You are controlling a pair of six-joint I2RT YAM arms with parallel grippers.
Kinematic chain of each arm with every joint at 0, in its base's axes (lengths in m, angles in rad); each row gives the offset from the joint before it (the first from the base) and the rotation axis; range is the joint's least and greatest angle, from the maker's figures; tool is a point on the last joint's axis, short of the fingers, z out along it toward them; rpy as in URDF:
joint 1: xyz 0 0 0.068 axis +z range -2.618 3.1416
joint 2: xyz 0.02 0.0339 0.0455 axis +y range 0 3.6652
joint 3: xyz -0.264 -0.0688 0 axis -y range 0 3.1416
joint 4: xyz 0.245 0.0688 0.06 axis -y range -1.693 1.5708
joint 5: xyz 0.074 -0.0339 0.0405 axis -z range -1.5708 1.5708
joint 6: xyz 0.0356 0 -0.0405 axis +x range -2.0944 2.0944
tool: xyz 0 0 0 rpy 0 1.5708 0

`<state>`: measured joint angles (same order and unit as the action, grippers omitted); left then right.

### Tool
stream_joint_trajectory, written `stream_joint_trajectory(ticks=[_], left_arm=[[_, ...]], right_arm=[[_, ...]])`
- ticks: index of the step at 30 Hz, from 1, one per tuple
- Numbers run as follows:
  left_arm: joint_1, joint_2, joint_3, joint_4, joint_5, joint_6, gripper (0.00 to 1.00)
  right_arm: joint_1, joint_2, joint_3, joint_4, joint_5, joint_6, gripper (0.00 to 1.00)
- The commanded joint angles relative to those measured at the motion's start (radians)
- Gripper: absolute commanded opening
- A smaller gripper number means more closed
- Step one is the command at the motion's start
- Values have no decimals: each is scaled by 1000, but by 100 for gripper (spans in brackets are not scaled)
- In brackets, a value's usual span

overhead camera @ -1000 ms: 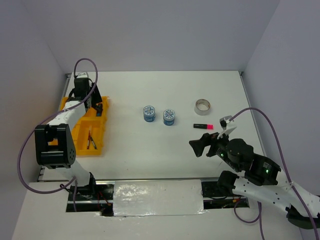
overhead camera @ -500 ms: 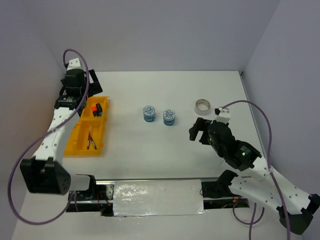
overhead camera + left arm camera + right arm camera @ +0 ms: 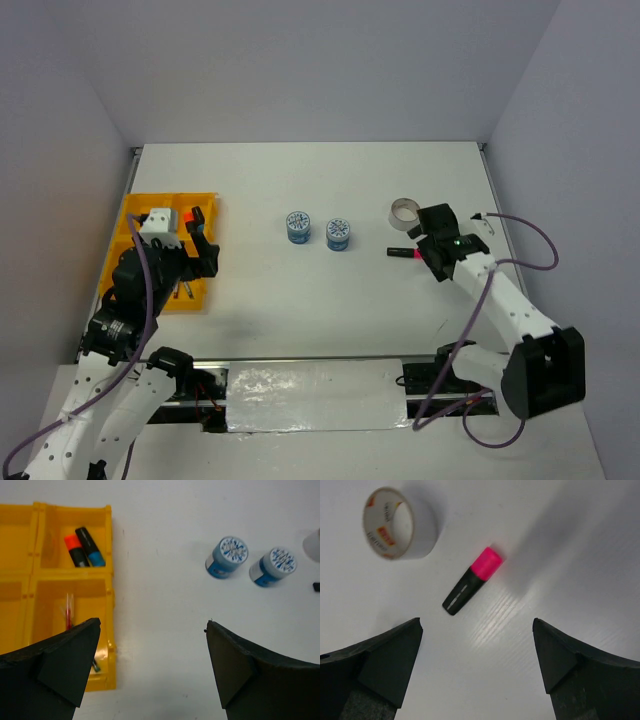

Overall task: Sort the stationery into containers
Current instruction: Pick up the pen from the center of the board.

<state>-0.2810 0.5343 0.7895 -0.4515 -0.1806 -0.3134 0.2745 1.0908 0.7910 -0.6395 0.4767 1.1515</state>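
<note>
1. Now the left gripper has its fingers spread wide with nothing between them, and it hangs over the right rim of the yellow tray, near that rim's near end
2. Likewise the right gripper holds its fingers wide apart and empty, well to the right of the tray; the pink highlighter lies on the table just ahead of the gap, untouched
3. From above, the left arm is folded over the tray's near half with its wrist pointing forward and down, while the right arm reaches forward, far from the tray, with its wrist bent down
4. Inside the tray, the far right compartment holds the orange highlighter and the blue highlighter side by side and touching; the near right compartment holds the red pen, with a dark item beside it partly hidden by a finger
5. Right of the tray, the two rolls stand upright, close together but apart; the tape ring lies flat farther right again, just beyond the pink highlighter
6. Between the tray's right rim and the rolls runs a broad strip of bare table, and more bare table lies on the near side of the rolls
</note>
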Motion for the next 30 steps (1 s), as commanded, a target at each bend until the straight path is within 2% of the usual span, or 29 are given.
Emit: stream_joint_trajectory(ticks=[1,5,10,18,23,29,30], left_arm=[[-6,-89,-42,-9,18,17,99],[-6,-100,-46,-15,-5,14,99],[-14,-56,-41,-13,35,23,99],[-18,-106,-52,-3,41,23,99],[-17,-83,-49,-6,56,30,99],[-18,-97,-49,-7,55,27,99],[-17,-97,-52,-7,55,27,99]], right_arm=[[-46,108,103,-70,37,212,98],[-124,323,175,-66,-38,260,96],[-130,516,301,-133,-27,295,93],[-136,636,338,-144,-85,318,87],[-138,693,346,-179,-98,333,78],[-143,679,288,-164,-89,343,54],[-143,681,289,-167,-76,335,43]])
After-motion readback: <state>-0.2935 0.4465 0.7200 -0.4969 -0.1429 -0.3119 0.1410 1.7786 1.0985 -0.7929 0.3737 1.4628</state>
